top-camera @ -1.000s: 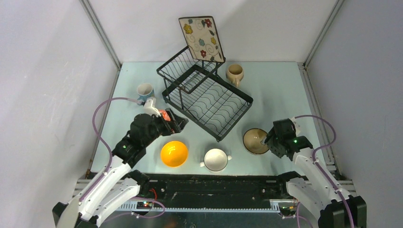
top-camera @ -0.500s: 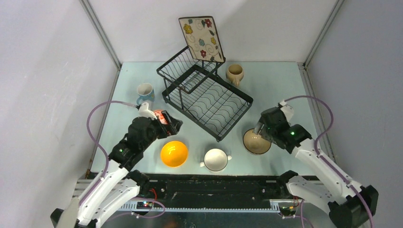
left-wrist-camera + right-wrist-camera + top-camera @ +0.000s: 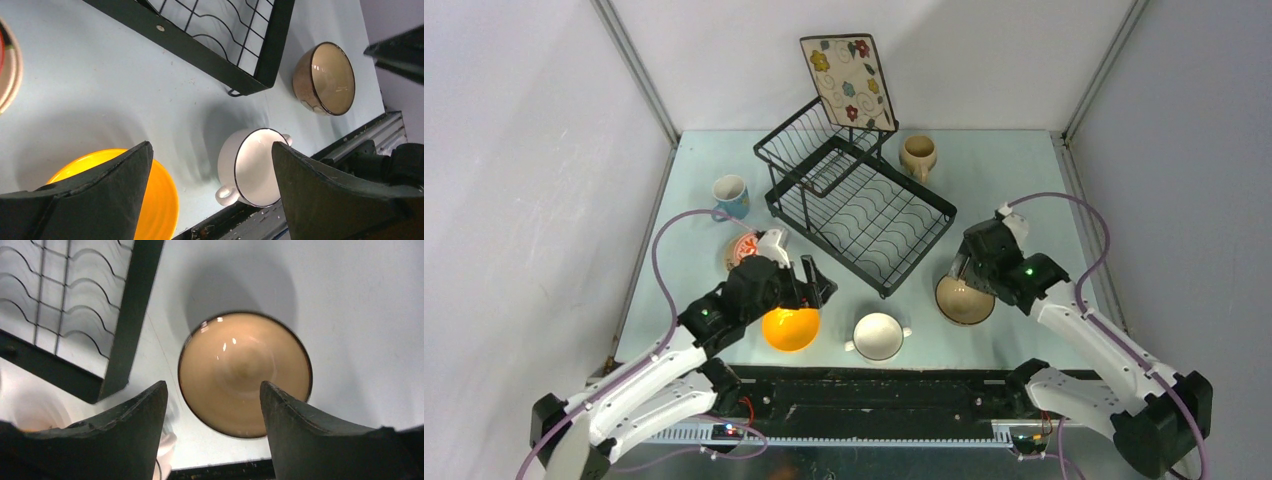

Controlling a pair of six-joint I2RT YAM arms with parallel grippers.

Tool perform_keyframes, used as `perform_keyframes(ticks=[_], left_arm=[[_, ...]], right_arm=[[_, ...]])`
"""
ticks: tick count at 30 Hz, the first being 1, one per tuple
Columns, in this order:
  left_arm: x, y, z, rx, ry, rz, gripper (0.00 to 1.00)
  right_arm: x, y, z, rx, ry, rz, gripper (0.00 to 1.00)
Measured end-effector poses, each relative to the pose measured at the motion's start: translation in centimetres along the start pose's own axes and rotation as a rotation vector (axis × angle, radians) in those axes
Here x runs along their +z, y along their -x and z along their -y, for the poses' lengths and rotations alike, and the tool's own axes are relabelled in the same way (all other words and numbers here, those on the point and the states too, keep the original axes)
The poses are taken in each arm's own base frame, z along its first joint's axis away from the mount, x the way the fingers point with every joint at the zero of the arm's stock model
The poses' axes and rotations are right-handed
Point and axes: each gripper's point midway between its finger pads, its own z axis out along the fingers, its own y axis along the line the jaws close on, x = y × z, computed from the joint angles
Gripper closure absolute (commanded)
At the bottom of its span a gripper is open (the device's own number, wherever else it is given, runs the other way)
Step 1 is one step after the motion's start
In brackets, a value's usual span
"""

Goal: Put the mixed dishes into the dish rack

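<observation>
hidden: red-patterned bowl [image 3: 742, 250], left of dish rack [image 3: 859, 205], half behind arm
rack axis: diagonal, basket far-left
left gripper [image 3: 210, 147]: jaws wide, empty
right gripper [image 3: 212, 385]: jaws wide above tan bowl [image 3: 245, 372]

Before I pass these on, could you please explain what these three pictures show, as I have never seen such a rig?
They show two white robot arms bolted at the near edge of a table, each ending in a two-finger gripper. The wide picture comes from a fixed camera above and behind them. The other two come from cameras on the wrists, looking past each arm's own dark fingers. On the table lie a black wire dish rack, a blue mug, a beige mug, a red-patterned bowl, an orange bowl, a white two-handled bowl and a tan bowl. A square floral plate stands on edge at the rack's far end. Nothing is held: the left gripper is open by the orange bowl, the right gripper open above the tan bowl.
</observation>
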Motion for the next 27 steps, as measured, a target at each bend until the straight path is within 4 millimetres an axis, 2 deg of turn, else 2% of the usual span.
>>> perform_keyframes(ticks=[3,6,9,13,17,20,22,27], left_arm=[[0.4,-0.5,0.5,0.008,-0.022,-0.02,0.05],[0.7,-0.7,1.4,0.015,-0.058,-0.024,0.04],[0.7,-0.8,1.6,0.019,-0.069,-0.027,0.04],[0.6,-0.6,1.6,0.019,-0.07,-0.014,0.04],[0.5,-0.5,1.5,0.018,-0.064,-0.008,0.04],[0.5,-0.4,1.5,0.018,-0.062,-0.005,0.03],[0.5,-0.4,1.4,0.018,-0.058,-0.002,0.02],[0.5,-0.1,0.9,0.019,-0.031,0.013,0.0]], right_arm=[[0.6,1.9,-0.6,0.022,0.054,0.025,0.31],[1.7,5.5,-1.9,0.042,0.132,0.064,0.31],[3.3,10.0,-4.5,0.022,0.191,0.114,0.31],[7.4,15.4,-9.1,-0.06,0.245,0.159,0.31],[11.9,18.5,-12.6,-0.122,0.26,0.154,0.31],[14.7,20.7,-14.4,-0.124,0.266,0.151,0.33],[16.2,22.0,-15.1,-0.12,0.265,0.154,0.33],[19.5,24.0,-16.0,-0.149,0.242,0.152,0.41]])
